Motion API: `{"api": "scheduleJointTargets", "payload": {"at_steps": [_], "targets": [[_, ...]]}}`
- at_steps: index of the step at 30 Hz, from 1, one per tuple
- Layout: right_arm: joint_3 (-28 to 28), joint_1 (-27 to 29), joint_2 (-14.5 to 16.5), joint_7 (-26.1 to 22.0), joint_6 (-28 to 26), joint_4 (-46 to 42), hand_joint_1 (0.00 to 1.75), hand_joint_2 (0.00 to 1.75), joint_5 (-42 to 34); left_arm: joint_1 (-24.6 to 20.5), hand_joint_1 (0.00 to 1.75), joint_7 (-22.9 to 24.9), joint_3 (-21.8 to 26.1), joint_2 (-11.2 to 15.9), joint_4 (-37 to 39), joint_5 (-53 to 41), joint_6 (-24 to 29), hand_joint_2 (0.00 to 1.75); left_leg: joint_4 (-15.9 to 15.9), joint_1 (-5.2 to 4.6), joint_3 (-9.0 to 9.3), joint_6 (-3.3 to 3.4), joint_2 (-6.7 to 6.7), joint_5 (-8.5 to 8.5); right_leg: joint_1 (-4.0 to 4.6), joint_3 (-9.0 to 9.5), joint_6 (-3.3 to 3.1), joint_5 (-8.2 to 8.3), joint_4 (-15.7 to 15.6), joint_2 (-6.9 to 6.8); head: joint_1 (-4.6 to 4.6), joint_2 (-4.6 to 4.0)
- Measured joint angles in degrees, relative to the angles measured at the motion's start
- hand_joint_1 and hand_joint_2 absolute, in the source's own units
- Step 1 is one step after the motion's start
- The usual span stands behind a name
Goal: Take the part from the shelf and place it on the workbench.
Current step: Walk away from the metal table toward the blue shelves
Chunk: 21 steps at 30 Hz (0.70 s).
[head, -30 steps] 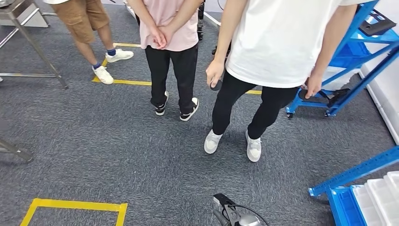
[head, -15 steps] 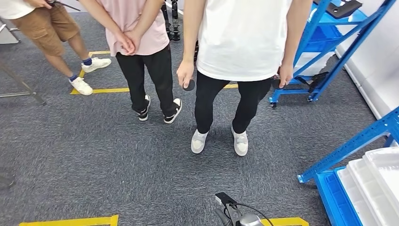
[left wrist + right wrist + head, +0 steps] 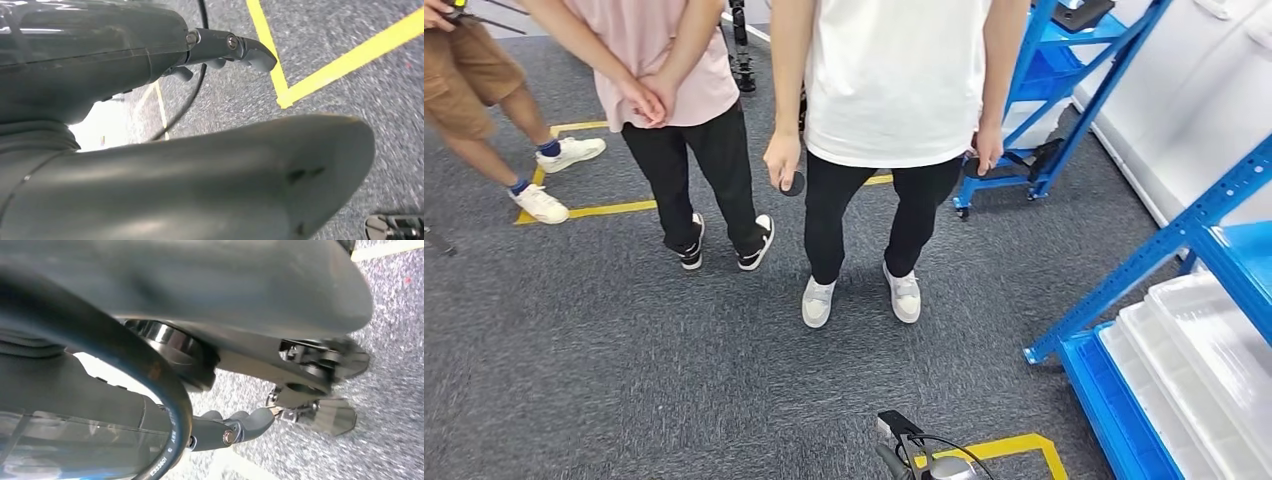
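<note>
Head view: high on robot body, facing forward and down at grey carpet (image 3: 624,350); three people (image 3: 894,120) stand near ahead, blue shelf (image 3: 1164,330) at right. Left wrist view: close behind left hand (image 3: 165,165), arm hanging, facing down at carpet, very near; yellow tape (image 3: 300,80) visible. Right wrist view: close behind right hand (image 3: 235,295), facing down at carpet. Shared across views: grey carpet; yellow floor tape in head and left wrist views.
</note>
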Motion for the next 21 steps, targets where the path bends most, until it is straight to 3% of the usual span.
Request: {"api": "scheduleJointTargets", "payload": {"at_steps": [1, 2, 4, 6, 7, 9, 11, 12, 14, 16, 17, 18, 20, 21], "targets": [[0.0, 0.0, 0.0, 0.0, 0.0, 0.0, 0.00, 0.00, 0.0, 0.0, 0.00, 0.0, 0.0, 0.0, 0.0, 0.0, 0.0, 0.00, 0.0, 0.00, 0.04, 0.01, 0.58, -0.10, -0.21, -1.04, 0.18, -0.04, 1.7, -0.17, 0.01, 0.00], [0.0, 0.1, 0.0, 0.0, 0.0, 0.0, 0.00, 0.00, 0.0, 0.0, 0.00, 0.0, 0.0, 0.0, 0.0, 0.0, 0.0, 0.00, 0.0, 0.01, 0.14, -0.05, 1.10, -0.22, -0.39, -0.86, 0.31, 1.05, 1.0, -0.39, 0.01, 0.00], [0.0, 0.1, 0.0, 0.0, 0.0, 0.0, 0.00, 0.00, 0.0, 0.0, 0.00, 0.0, 0.0, 0.0, 0.0, 0.0, 0.0, 0.00, 0.0, 0.03, 0.56, -0.37, 2.02, -0.58, -0.57, 2.62, 0.39, 5.00, -6.2, -1.74, 0.02, 0.00], [0.0, -0.1, 0.0, 0.1, 0.0, 0.0, 0.00, 0.00, 0.0, 0.0, 0.00, 0.0, 0.0, 0.0, 0.0, 0.0, 0.0, 0.00, 0.1, -0.22, 0.90, -0.95, 2.82, -1.00, -0.10, 5.94, 0.27, 7.12, -12.8, -3.56, -0.01, 0.01], [0.0, -0.1, 0.0, 0.1, 0.0, 0.0, 0.00, 0.00, 0.0, 0.0, 0.00, 0.0, 0.0, 0.0, 0.0, -0.1, 0.0, 0.00, 0.1, -0.33, 1.02, -1.23, 3.19, -1.16, 0.18, 6.53, 0.17, 7.20, -14.0, -4.00, -0.03, 0.01], [0.0, 0.0, 0.0, 0.1, 0.0, 0.0, 0.00, 0.00, 0.0, -0.1, 0.00, 0.0, 0.0, 0.0, 0.0, -0.1, 0.0, 0.00, -0.1, -0.33, 1.33, -1.80, 3.98, -1.36, 0.51, 6.56, -0.26, 6.99, -14.2, -3.39, -0.07, 0.01], [0.0, 0.2, -0.1, 0.2, 0.0, 0.0, 0.00, 0.00, 0.0, -0.2, 0.00, 0.0, 0.0, 0.0, 0.0, -0.1, 0.0, 0.00, 1.0, -0.04, 1.25, -2.33, 3.33, -2.41, 0.37, 6.84, -1.01, 7.05, -14.6, -2.53, -0.09, 0.00], [0.0, 0.1, -0.1, 0.2, 0.0, 0.0, 0.00, 0.00, 0.0, -0.2, 0.00, -0.1, 0.0, 0.0, 0.0, -0.1, 0.0, 0.00, 3.1, 0.09, 0.46, -2.50, 2.47, -3.70, 0.23, 7.04, -1.47, 7.07, -14.7, -2.15, -0.13, 0.00], [0.0, 0.0, -0.1, 0.2, 0.0, 0.0, 0.00, 0.00, 0.0, -0.1, 0.00, -0.1, 0.0, 0.0, 0.0, -0.2, 0.0, 0.00, 10.5, 0.16, -2.93, -2.56, 0.66, -7.23, 0.22, 7.32, -2.11, 6.98, -14.8, -1.28, -0.20, 0.00], [0.0, 0.0, -0.1, 0.2, 0.0, 0.0, 0.00, 0.00, 0.0, 0.0, 0.00, -0.1, 0.0, 0.0, 0.0, -0.2, 0.0, 0.00, 16.4, 0.13, -6.08, -2.58, 0.05, -8.87, 0.34, 7.54, -2.29, 6.90, -14.8, -0.20, -0.21, 0.00], [0.0, 0.0, -0.1, 0.2, 0.0, 0.0, 0.00, 0.00, 0.0, 0.0, 0.00, -0.1, 0.0, 0.0, 0.0, -0.2, 0.0, 0.00, 16.4, 0.16, -6.34, -2.55, -0.04, -8.05, 0.38, 7.68, -2.30, 6.87, -14.7, 0.40, -0.22, 0.00], [0.0, 0.0, -0.1, 0.2, 0.0, 0.0, 0.00, 0.00, 0.0, 0.0, 0.00, -0.1, 0.0, 0.0, 0.0, -0.2, 0.0, 0.00, 14.2, 0.21, -5.57, -2.50, -0.17, -6.25, 0.38, 7.85, -2.26, 6.82, -14.7, 1.02, -0.22, 0.00], [0.0, 0.0, -0.1, 0.2, 0.0, 0.0, 0.00, 0.00, 0.1, 0.0, 0.00, 0.0, 0.0, 0.1, 0.0, -0.2, 0.0, 0.00, 6.5, 0.48, -2.45, -2.41, -1.87, -2.08, 0.43, 8.05, -1.99, 6.63, -14.5, 2.17, -0.24, 0.00], [0.0, -0.1, -0.1, 0.2, -0.1, 0.0, 0.00, 0.00, 0.1, 0.0, 0.00, -0.2, 0.0, 0.1, 0.0, -0.2, 0.0, 0.00, 3.5, 0.61, -1.28, -2.37, -2.92, -0.90, 0.48, 7.95, -1.76, 6.56, -14.4, 2.70, -0.25, 0.00]]}}
